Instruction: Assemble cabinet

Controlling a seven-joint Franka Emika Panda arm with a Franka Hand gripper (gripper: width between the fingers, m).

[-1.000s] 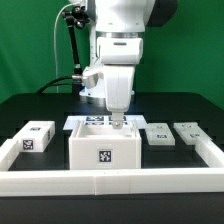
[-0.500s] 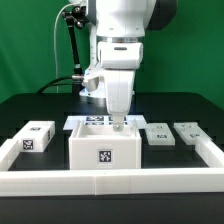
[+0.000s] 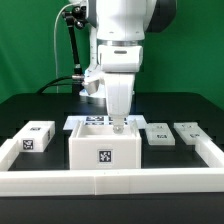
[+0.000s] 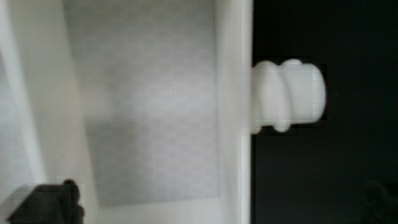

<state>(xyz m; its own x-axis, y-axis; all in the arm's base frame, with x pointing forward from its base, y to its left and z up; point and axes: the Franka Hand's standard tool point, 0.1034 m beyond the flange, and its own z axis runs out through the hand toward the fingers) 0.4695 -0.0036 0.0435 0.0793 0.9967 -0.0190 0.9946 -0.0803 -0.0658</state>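
Note:
The white cabinet box [image 3: 104, 148], with a black-and-white tag on its front, stands in the middle of the table. My gripper [image 3: 118, 124] hangs straight down over the box's top edge, on the exterior view's right side. In the wrist view the cabinet's thin side wall [image 4: 233, 110] runs between my fingers, and a round ribbed knob [image 4: 290, 96] sticks out of its outer face. My gripper [image 4: 217, 205] is open. One dark fingertip [image 4: 48, 203] is inside the box and the other is outside, barely visible against the black table. Neither touches the wall.
A small white tagged block [image 3: 36, 137] lies at the exterior view's left. Two flat white tagged pieces [image 3: 158, 135] [image 3: 189, 133] lie at its right. The marker board [image 3: 92, 122] lies behind the box. Low white frame rails [image 3: 110, 182] border the front and sides.
The arm and gripper have moved down slightly, lowering the fingertips around the cabinet's side wall.

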